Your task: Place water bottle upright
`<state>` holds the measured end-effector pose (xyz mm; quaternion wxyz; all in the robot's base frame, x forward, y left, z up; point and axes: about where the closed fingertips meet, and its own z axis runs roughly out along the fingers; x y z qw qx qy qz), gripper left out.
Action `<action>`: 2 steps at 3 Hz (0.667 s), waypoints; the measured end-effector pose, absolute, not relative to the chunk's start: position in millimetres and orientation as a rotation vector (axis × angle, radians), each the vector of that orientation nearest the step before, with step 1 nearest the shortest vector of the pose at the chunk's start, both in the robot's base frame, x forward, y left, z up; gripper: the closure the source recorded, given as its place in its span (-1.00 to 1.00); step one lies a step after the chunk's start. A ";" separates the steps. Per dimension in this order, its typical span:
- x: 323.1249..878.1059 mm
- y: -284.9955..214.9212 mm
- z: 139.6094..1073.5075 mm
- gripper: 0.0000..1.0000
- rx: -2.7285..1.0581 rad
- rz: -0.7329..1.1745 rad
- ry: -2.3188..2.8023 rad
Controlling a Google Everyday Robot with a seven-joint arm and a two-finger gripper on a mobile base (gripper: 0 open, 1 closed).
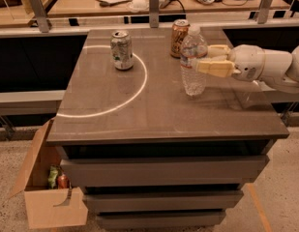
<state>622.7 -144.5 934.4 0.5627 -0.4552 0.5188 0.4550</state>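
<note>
The water bottle [193,79] is clear ribbed plastic with a white cap. It stands upright on the grey-brown table [154,115], right of the middle, with its base on or just above the top. My gripper [200,58] reaches in from the right at the bottle's mid height. Its beige fingers [214,67] sit one in front of the bottle and one behind it, opening around the bottle's body.
A silver-green can [122,50] stands at the back left inside a white painted arc [139,83]. A bronze can [179,37] stands just behind the bottle. An open cardboard box [42,192] sits on the floor at the left. A railing and a cluttered desk lie behind.
</note>
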 end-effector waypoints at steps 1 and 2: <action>619.7 -146.8 931.3 -0.57 -1.071 1.073 1.230; 616.4 -157.0 926.8 -1.00 -1.067 1.050 1.260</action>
